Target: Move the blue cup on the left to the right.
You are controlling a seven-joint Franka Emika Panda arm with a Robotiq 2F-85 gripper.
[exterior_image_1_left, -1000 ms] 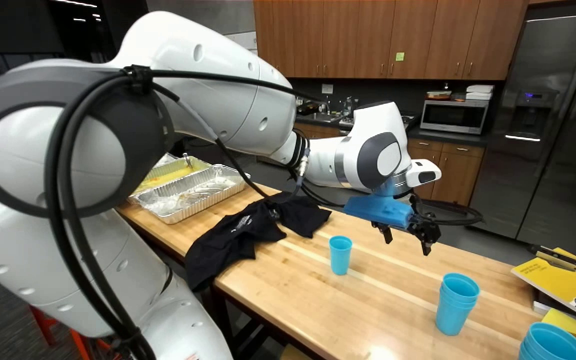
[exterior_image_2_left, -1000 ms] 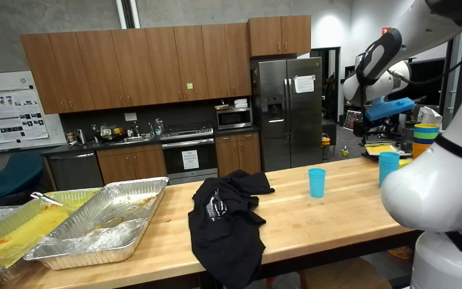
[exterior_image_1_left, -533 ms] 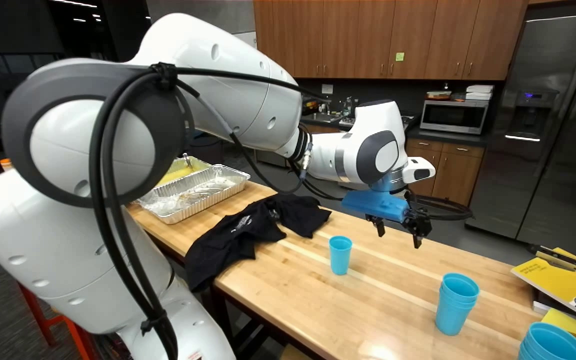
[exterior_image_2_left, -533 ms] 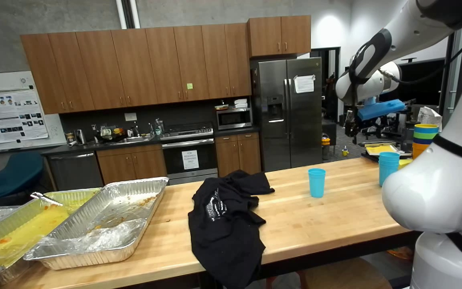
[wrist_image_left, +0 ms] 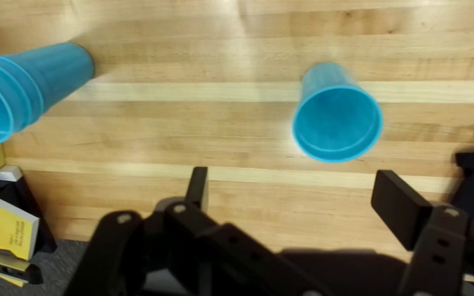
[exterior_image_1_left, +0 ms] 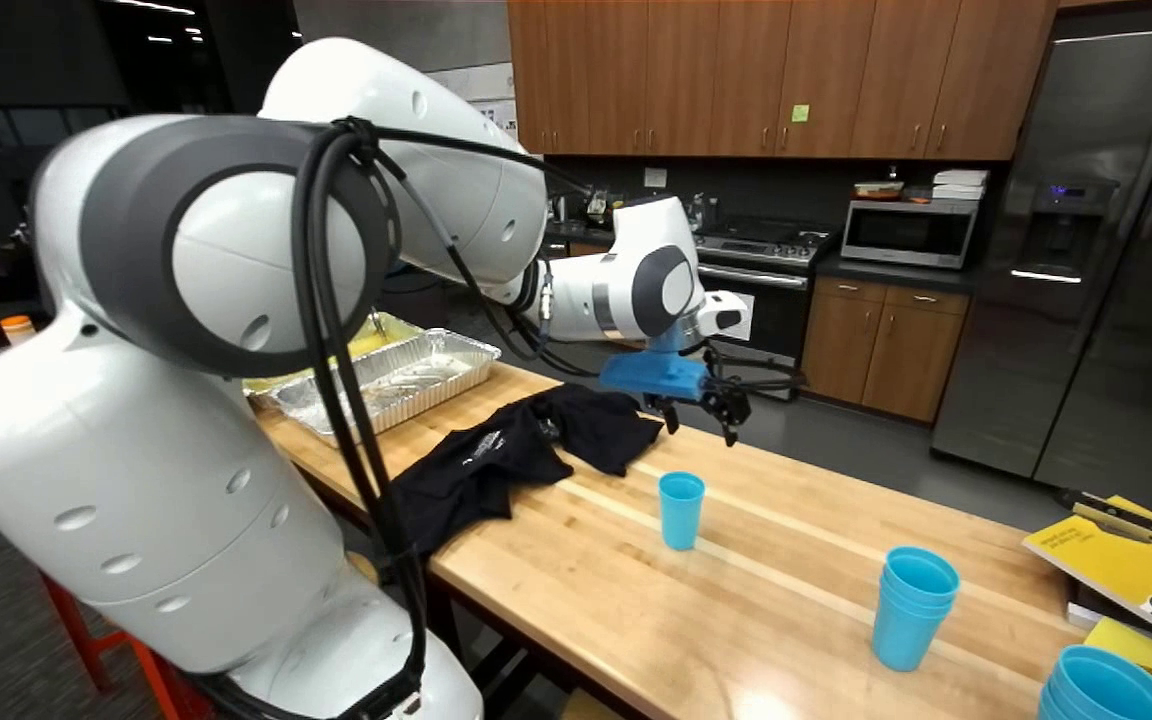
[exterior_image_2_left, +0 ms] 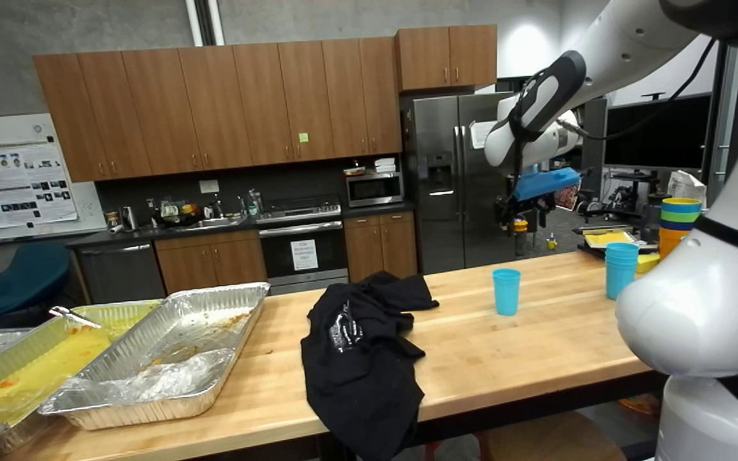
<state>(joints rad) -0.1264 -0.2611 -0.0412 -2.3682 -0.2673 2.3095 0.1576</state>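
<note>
The blue cup [exterior_image_1_left: 681,512] is a small, plain, light-blue tumbler standing upright and alone on the wooden table. It also shows in an exterior view [exterior_image_2_left: 506,293] and in the wrist view [wrist_image_left: 338,119], with its open rim facing the camera. A stack of nested light-blue cups [exterior_image_1_left: 912,612] stands apart from it; the stack also shows in the wrist view [wrist_image_left: 56,70]. My gripper [exterior_image_1_left: 702,431] is open and empty, well above the table and off to one side of the single cup. In the wrist view the fingers [wrist_image_left: 294,195] are wide apart, with the cup's rim just above the gap between them.
A black shirt [exterior_image_2_left: 362,358] lies on the table beside the single cup. Foil trays [exterior_image_2_left: 177,358] stand past it. More blue cups [exterior_image_1_left: 1104,690], a yellow book [exterior_image_1_left: 1126,560] and a colourful cup stack [exterior_image_2_left: 676,221] are at the other end.
My open gripper has moved left in both exterior views, away from the nested stack and toward the side of the single cup. The cups have not moved.
</note>
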